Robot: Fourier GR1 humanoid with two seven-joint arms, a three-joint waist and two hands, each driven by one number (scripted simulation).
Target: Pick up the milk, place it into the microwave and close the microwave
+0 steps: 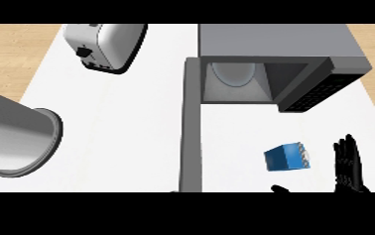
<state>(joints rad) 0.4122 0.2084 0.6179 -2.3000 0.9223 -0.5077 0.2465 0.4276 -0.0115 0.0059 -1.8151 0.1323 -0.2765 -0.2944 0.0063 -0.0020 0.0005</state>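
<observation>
The step in hand is the grasp, and it looks barely begun. The right hand stands at the view's lower right corner with its fingers straight and slightly spread, holding nothing. The milk, a small blue carton, rests on the white counter at about nine o'clock from that hand, near it but not touching. To take it well, the hand would probably travel sideways toward nine o'clock until the carton sits between fingers and thumb. It should curl only once both flat sides are covered, since the carton sits turned at an angle and could twist away under a one-sided touch. The microwave lies at roughly eleven o'clock from the milk, its cavity showing a pale turntable plate inside. Its door is swung fully open and runs down the counter at nine o'clock from the carton, so the lift should head straight up toward the opening and stay right of the door. The left hand does not show.
</observation>
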